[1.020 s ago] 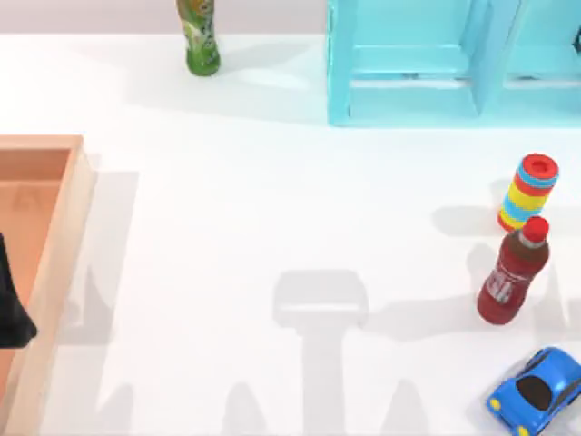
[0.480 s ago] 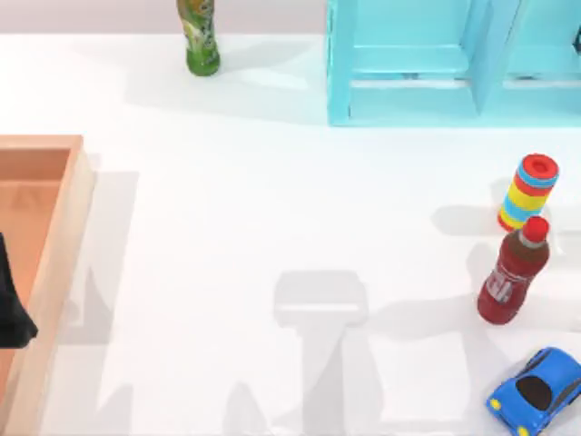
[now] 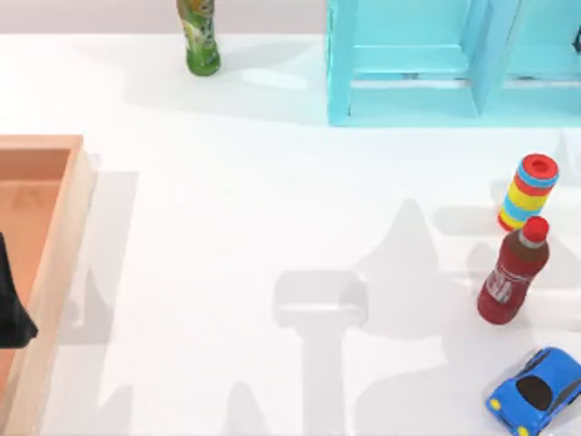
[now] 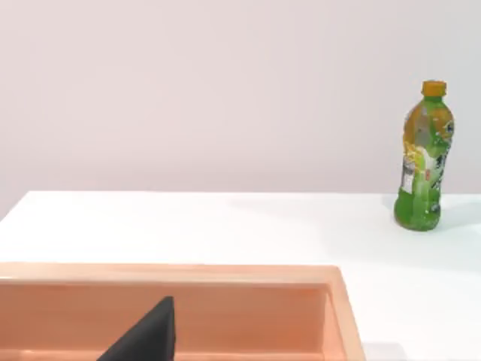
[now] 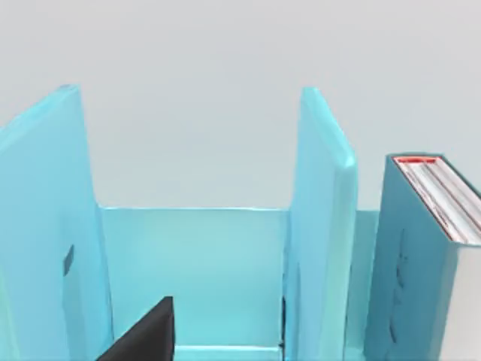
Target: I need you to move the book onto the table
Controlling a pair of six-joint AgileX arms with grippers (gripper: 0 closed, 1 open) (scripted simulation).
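Right wrist view — teal book upright, red-trimmed.

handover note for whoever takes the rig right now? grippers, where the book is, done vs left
Left gripper: parked over the wooden tray at the table's left edge; finger state not readable.
Right gripper: facing the turquoise shelf unit, in front of an open compartment; finger state not readable, nothing seen in it.
The book: upright in the shelf unit, in the compartment next to the one the right wrist camera faces, behind a divider.
Done: nothing yet, the book is ungrasped.
Left: grasp the book, pull it out, set it on the table.
Mind the red bottle, ring stack and toy car on the right side.
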